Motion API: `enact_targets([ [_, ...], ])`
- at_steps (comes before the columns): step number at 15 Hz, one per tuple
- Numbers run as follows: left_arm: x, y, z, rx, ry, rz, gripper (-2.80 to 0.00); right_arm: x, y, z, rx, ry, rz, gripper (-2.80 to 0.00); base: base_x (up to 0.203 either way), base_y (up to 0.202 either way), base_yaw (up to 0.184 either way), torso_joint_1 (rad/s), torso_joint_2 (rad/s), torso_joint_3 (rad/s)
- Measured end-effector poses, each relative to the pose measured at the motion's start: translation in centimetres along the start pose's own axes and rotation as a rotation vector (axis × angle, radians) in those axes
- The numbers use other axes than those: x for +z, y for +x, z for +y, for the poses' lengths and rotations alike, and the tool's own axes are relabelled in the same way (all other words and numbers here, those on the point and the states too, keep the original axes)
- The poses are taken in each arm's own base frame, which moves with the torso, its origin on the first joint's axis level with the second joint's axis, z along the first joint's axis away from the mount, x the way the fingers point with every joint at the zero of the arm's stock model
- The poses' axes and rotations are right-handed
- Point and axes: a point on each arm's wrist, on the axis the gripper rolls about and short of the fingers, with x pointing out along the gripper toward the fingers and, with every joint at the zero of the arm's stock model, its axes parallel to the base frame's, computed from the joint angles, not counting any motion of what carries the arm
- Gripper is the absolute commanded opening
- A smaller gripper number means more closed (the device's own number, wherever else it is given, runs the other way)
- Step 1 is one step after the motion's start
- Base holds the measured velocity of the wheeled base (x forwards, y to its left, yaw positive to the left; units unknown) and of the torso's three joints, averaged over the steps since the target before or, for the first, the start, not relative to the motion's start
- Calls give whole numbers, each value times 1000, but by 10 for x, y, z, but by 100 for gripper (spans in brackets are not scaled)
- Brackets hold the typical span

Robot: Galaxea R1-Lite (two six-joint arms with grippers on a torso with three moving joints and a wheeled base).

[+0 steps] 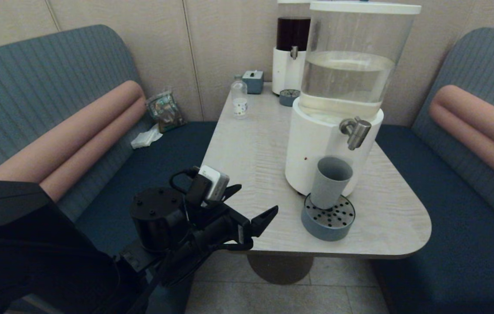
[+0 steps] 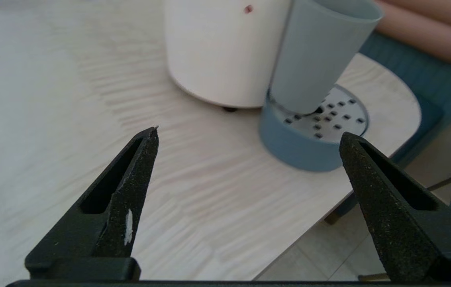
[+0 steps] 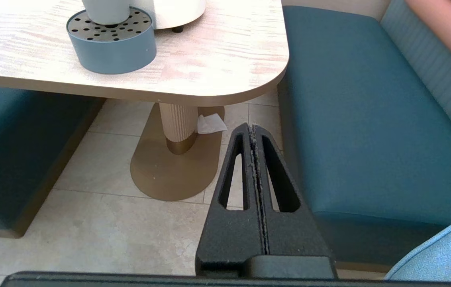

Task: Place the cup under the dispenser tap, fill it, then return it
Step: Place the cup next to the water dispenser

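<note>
A: Left gripper [image 1: 253,207]?
B: Jaws spread wide, empty, at the table's [image 1: 251,144] near edge, apart from everything.
A: Cup [image 1: 330,181]?
B: Upright on the perforated tray [image 1: 327,224], below the dispenser tap [image 1: 355,130] (contents not visible). Placement looks done; filling and return appear outstanding.
A: Right gripper [image 3: 254,131]?
B: Clenched, empty, parked over the floor.

Setting: café or canteen booth, as I read it from my station. Evidence: blue upholstered bench seats [image 1: 469,209] with pink bolster cushions [image 1: 68,139] flanking one pedestal table [image 1: 255,148]; two self-serve drink dispensers [image 1: 338,100] on it; tissue box [image 1: 253,81]; tiled floor [image 3: 102,223]; panelled wall [image 1: 151,39].
</note>
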Motion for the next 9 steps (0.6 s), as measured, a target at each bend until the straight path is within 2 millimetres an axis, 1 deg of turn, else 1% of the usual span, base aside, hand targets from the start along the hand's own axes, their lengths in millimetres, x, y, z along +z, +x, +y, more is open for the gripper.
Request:
enact_targets([
  [2, 4, 4, -1, -3, 2, -17, 0, 0, 0, 0, 0, 0, 0, -280, 0, 0, 0, 0, 0, 0],
  [5, 5, 7, -11, -30, 1, -22, 0, 0, 0, 0, 0, 0, 0, -280, 0, 0, 0, 0, 0, 0],
  [9, -1, 8, -29, -67, -1, -7, 0, 0, 0, 0, 0, 0, 0, -280, 0, 0, 0, 0, 0, 0],
])
